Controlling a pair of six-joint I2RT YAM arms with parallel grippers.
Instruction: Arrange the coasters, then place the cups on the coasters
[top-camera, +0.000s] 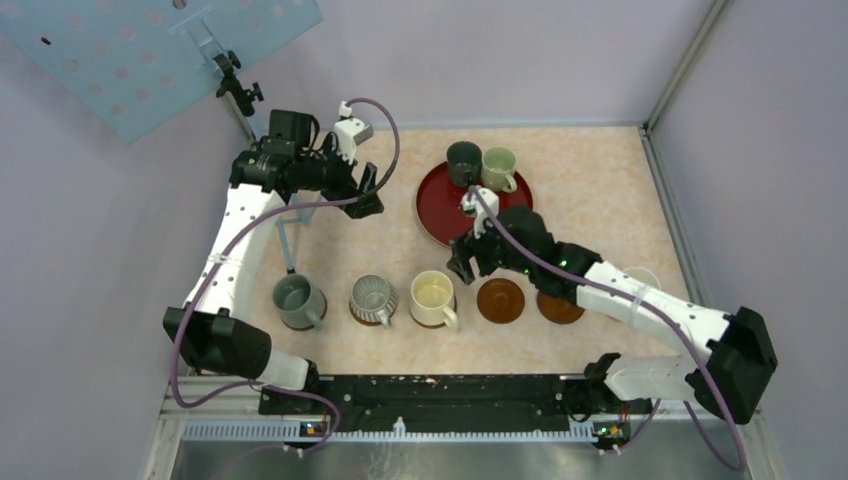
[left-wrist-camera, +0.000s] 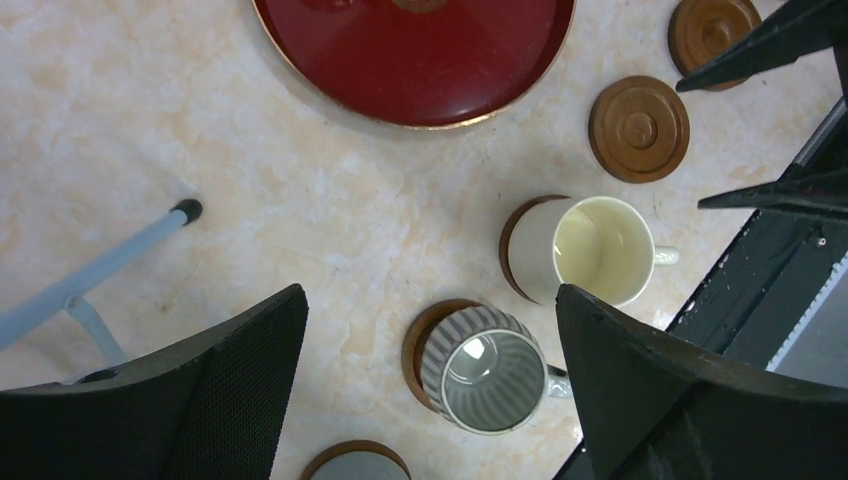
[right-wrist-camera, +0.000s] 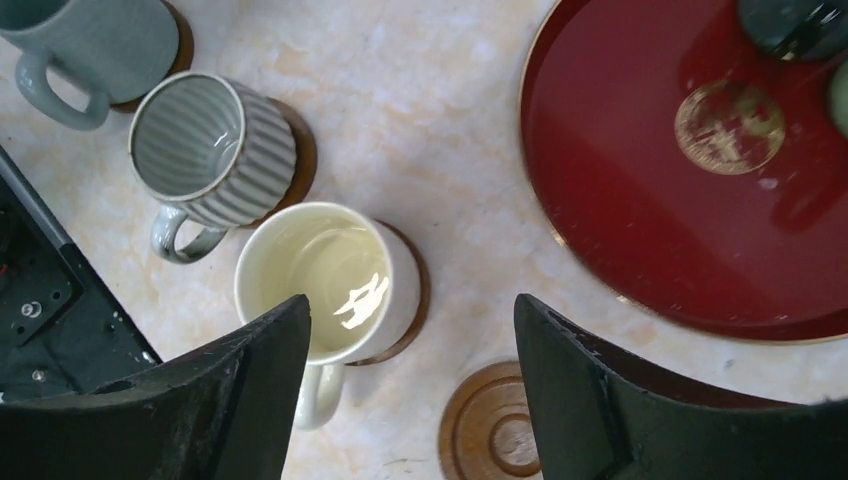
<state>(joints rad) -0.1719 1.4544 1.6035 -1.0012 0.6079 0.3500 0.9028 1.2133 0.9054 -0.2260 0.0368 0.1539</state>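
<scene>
Three cups stand on coasters in a front row: grey (top-camera: 297, 300), ribbed grey (top-camera: 373, 298) and cream-yellow (top-camera: 433, 297). To their right lie a bare coaster (top-camera: 500, 299) and a second one (top-camera: 558, 308), half under the right arm. An off-white cup (top-camera: 640, 277) shows behind that arm. The dark charcoal cup (top-camera: 464, 162) and the pale green cup (top-camera: 498, 168) stand on the red tray (top-camera: 440, 205). My right gripper (right-wrist-camera: 410, 310) is open, hanging between the cream cup (right-wrist-camera: 320, 275) and the bare coaster (right-wrist-camera: 490, 425). My left gripper (left-wrist-camera: 430, 300) is open and empty, high above the ribbed cup (left-wrist-camera: 485, 368).
A blue-grey stand leg (top-camera: 287, 235) rests on the table left of the tray. A perforated blue board (top-camera: 150, 60) hangs at the back left. A black rail (top-camera: 430, 390) runs along the near edge. Enclosure walls close in the sides.
</scene>
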